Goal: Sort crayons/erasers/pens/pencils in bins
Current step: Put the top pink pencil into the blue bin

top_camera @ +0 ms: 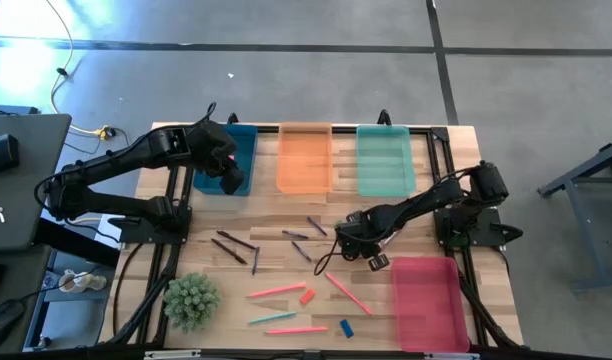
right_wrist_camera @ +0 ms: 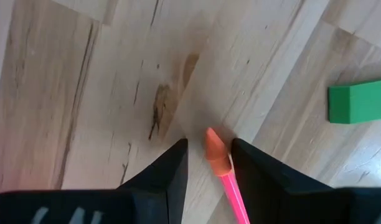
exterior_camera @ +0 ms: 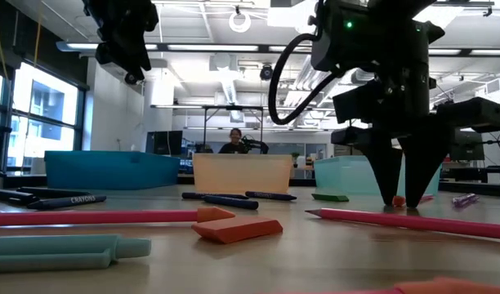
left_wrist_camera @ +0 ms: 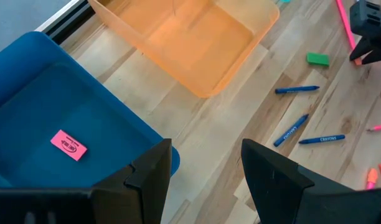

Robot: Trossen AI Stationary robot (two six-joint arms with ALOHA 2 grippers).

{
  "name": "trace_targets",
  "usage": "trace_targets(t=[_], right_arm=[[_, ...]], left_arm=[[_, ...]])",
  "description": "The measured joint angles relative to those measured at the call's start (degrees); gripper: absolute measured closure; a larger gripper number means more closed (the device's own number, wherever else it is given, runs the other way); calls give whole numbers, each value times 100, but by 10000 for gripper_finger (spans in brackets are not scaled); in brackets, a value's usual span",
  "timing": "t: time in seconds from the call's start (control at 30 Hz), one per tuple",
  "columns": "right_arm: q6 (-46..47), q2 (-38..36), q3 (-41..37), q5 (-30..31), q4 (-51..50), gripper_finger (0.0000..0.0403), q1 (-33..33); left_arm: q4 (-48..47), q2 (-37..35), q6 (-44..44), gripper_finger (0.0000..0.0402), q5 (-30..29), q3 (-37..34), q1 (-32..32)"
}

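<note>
My right gripper (top_camera: 341, 243) (right_wrist_camera: 209, 143) is open, pointing down with its fingertips near the wood on either side of the orange end (right_wrist_camera: 216, 154) of a salmon-pink pencil. The rest of that pencil lies in view under the arm. My left gripper (top_camera: 230, 176) (left_wrist_camera: 206, 152) hangs open and empty above the near right corner of the dark blue bin (top_camera: 244, 140). A pink eraser (left_wrist_camera: 69, 145) lies flat in that bin. Crayons (left_wrist_camera: 290, 129), more pencils (top_camera: 276, 291) and a green eraser (right_wrist_camera: 358, 102) lie on the table. My right gripper has one finger (right_wrist_camera: 243, 163) close against the pencil's orange end, and I cannot tell whether it touches. A gap shows between the other finger and the pencil. The pencil lies flat on the table.
The orange bin (top_camera: 304, 155) and the green-teal bin (top_camera: 384, 160) stand along the far edge. The red-pink bin (top_camera: 426, 300) sits at the near right. A small green plant (top_camera: 191, 300) is at the near left. An orange-red eraser (top_camera: 307, 296) and a blue eraser (top_camera: 346, 328) lie near the pencils.
</note>
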Motion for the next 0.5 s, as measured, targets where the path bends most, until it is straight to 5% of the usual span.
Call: trace_targets(t=[0.5], right_arm=[[-2,12,-11,83,-4,396,0]], left_arm=[[0,0,2,220,0,0,0]])
